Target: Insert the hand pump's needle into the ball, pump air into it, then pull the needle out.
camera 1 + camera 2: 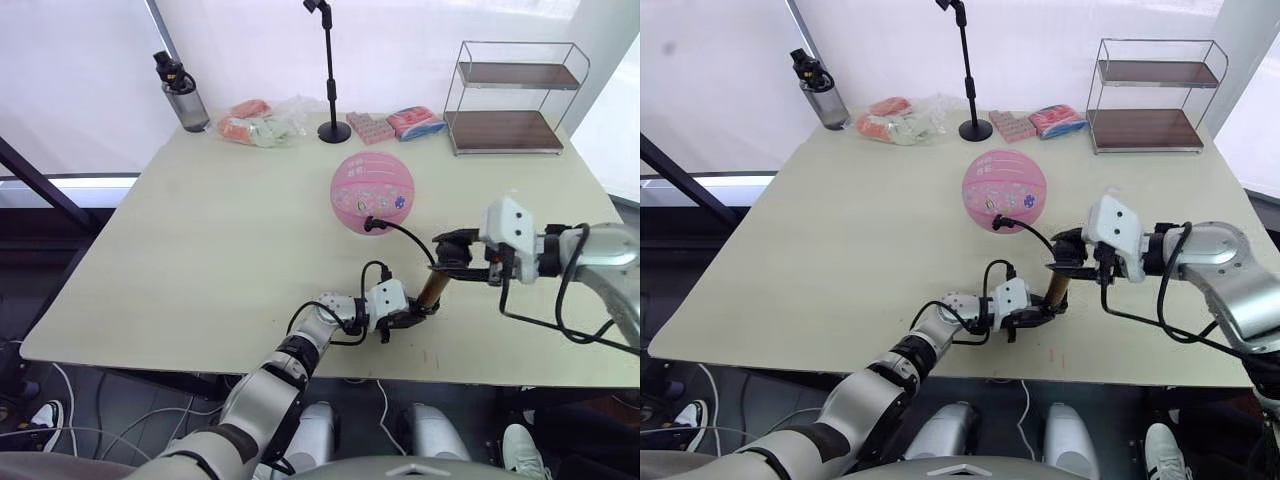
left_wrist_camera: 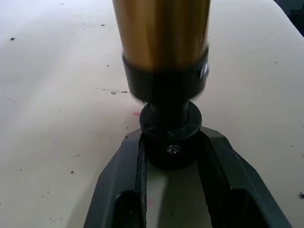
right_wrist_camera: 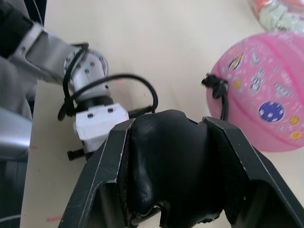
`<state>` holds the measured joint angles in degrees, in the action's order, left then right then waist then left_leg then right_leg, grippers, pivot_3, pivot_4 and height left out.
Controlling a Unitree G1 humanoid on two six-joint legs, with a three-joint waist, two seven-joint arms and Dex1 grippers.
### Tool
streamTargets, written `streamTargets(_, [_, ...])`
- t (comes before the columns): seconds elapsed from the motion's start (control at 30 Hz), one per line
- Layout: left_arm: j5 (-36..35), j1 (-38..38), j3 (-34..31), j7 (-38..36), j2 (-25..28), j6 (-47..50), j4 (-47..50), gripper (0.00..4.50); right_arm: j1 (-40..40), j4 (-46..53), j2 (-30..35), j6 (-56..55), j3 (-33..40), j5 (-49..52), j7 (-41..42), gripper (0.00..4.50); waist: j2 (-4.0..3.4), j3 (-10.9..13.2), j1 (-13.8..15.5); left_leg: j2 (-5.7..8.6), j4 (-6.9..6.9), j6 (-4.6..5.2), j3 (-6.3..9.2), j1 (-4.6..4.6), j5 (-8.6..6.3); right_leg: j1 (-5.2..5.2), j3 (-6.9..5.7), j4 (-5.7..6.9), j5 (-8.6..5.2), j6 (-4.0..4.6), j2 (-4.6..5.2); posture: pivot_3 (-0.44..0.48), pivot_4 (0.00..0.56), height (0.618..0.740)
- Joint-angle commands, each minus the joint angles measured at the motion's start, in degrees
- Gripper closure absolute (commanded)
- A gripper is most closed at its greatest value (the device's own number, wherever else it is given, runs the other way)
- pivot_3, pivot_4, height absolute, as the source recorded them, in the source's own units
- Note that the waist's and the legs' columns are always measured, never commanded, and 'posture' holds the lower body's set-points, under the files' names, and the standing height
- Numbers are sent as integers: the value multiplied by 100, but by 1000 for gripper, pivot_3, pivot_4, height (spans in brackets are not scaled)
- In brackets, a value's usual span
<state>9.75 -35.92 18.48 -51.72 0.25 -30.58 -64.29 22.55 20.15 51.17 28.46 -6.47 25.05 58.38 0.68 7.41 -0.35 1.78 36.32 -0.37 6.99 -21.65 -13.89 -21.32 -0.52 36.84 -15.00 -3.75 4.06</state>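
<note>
The left gripper (image 1: 407,318) was clamped on the black lower end cap of the hand pump (image 1: 432,289), its two black fingers (image 2: 127,161) pressing on either side of the cap's narrow neck just above the table (image 1: 200,250). From that grip the gold-bronze barrel rose at a tilt up and toward the right gripper (image 1: 452,252), which was closed around the black T-handle (image 3: 168,161) at the pump's top end, the handle bulging out between its jaws. The two grippers were near each other, joined by the length of the pump. A thin black hose (image 1: 405,232) left the pump between them and curved away from both grippers to the pink ball (image 1: 372,191), which sat on the table just beyond the right gripper and farther from the left one. The hose ended in a black fitting (image 3: 214,85) pressed against the near side of the ball; the needle itself was probably pushed in, though it was too small to make out. Well beyond the ball, at the far edge of the table, stood a black stand pole (image 1: 331,75), with pink packets (image 1: 370,127) just beside its base, a wire shelf rack (image 1: 515,97) farther out on the right gripper's side, and a water bottle (image 1: 181,93) far off on the left gripper's side.
</note>
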Motion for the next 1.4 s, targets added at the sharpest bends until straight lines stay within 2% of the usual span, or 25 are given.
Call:
streamTargets(0.03, [231,193,155,-120,134,111,-342,3413,-377,-384,-221,-264,-616,-744,-186,2704,-2,-3,-3,0,0,0,3,0,0,0,-2,0,0,0,-1,0,150,731])
streamTargets(0.27, [100,136,89,-359,97,326,-279,3413,-419,-499,-268,-532,-636,-1043,-221,2704,19,-20,-41,-4,0,0,8,10,0,10,-4,0,0,0,-4,0,150,731])
streamTargets(0.3, [76,126,75,-390,100,381,-258,2460,-405,-502,-269,-525,-613,-1038,-219,2704,22,-19,-41,-4,0,0,8,10,0,10,-5,0,0,0,-4,0,150,731])
streamTargets(0.33, [53,119,60,-423,102,427,-235,2213,-396,-500,-268,-521,-594,-1030,-215,2704,27,-19,-39,-4,0,0,8,10,0,10,-4,0,0,1,-4,0,150,731])
streamTargets(0.4, [-3,116,37,-542,122,469,-170,1141,-361,-506,-263,-504,-560,-1017,-216,2704,36,-16,-39,-3,0,0,8,8,0,10,-4,0,0,1,-3,0,150,731])
streamTargets(0.47, [-39,129,24,-635,161,440,-77,520,-338,-513,-259,-498,-533,-1016,-229,2704,41,-14,-40,-1,0,0,7,6,0,9,-4,-2,0,1,-1,0,150,731])
streamTargets(0.5, [-85,144,1,-714,211,392,38,30,-329,-507,-253,-496,-506,-1007,-238,2704,43,-13,-41,-1,0,0,7,4,0,7,-3,-2,0,1,-1,0,150,731])
streamTargets(0.8, [-953,455,-352,-1647,865,609,1781,30,-317,-299,-290,-443,-210,-790,-288,2704,30,66,-32,-5,1,-1,26,-8,1,-7,0,-1,7,12,0,0,150,731])
streamTargets(1.07, [-1876,775,-705,-2386,1905,1722,3734,30,-508,-236,-442,-530,6,-723,-353,2704,26,122,-36,-5,1,-1,28,-33,1,-35,9,-1,22,38,1,0,150,731])
streamTargets(1.27, [-2827,1133,-1136,-2732,2423,2543,4898,30,-638,-168,-440,-564,98,-713,-359,2704,23,127,-32,-11,1,-1,25,-31,1,-34,13,-1,14,25,3,0,150,731])
streamTargets(1.4, [-3256,1312,-1342,-2816,2685,2939,5345,30,-688,-125,-437,-607,177,-684,-367,2704,20,133,-29,-13,1,-1,26,-31,1,-35,13,-1,10,21,3,0,150,731])
